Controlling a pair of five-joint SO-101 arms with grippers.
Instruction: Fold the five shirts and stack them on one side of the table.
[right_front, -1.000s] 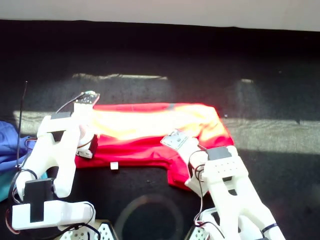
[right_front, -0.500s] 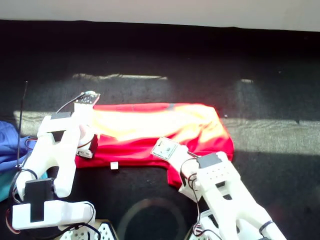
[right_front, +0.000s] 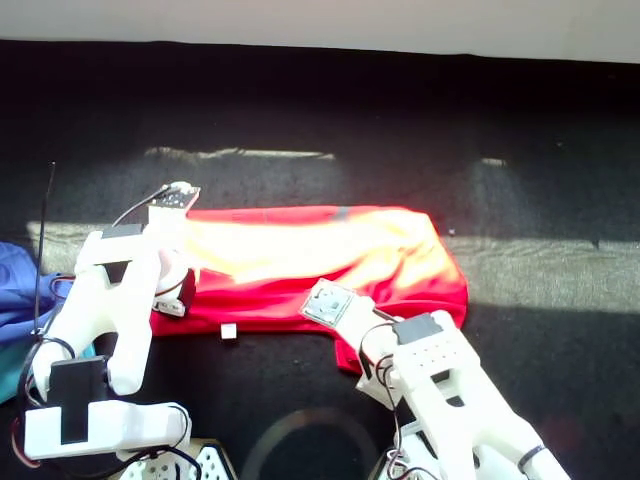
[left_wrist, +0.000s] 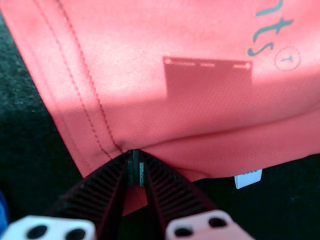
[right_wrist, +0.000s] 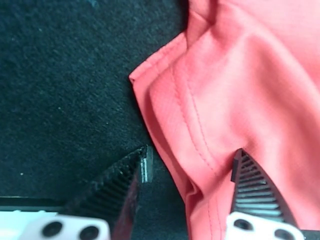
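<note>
The red mesh-knit shirt (right_front: 300, 265) lies spread across the middle of the black carpeted table (right_front: 320, 110). The left gripper (left_wrist: 135, 167) is pinched tight on a fold by the shirt's stitched hem, its fingertips meeting. The right gripper (right_wrist: 190, 162) gapes wide astride a bunched edge of the shirt, gripping nothing. A blue cloth (right_front: 14, 285) is cut off at the high view's left edge, so its shape is unclear.

shirt (right_front: 300, 265): red, teal lettering | table (right_front: 300, 120): black | cloth (right_front: 12, 285): blue | tag (right_front: 228, 331): white
</note>
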